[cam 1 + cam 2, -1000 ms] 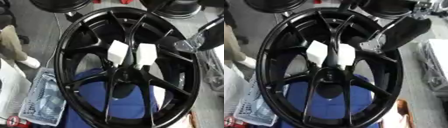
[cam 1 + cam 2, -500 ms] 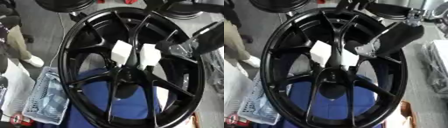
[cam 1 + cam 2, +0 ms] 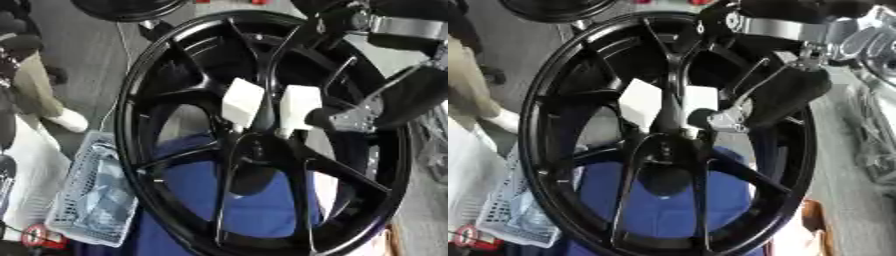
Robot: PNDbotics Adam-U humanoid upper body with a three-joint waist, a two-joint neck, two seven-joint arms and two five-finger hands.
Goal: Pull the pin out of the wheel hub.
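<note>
The pin itself I cannot make out; only a small pale spot shows at the top of the hub (image 3: 677, 150), just below the two white blocks (image 3: 243, 100), and it may be the pin's head. The hub is the centre of the black wheel (image 3: 140, 125), which lies over a blue cloth (image 3: 254, 210).

The right hand (image 3: 785, 102) has come in from the upper right. One second ago it was out at the wheel's right rim; half a second ago it was over the right spokes; now its silver fingertips (image 3: 726, 119) are just beside the right white block and close above the hub. Whether they already touch anything I cannot tell. The fingers look partly curled, but the pictures do not show clearly if they are relaxed or closing, so I leave this open.

For the task this means, in my judgement, that the reach is almost done and the grasp on the pin is next. The pull has not begun.

The left hand appears only partly, at the left edge of the left eye view. A white basket (image 3: 92, 200) stands at the wheel's lower left.
</note>
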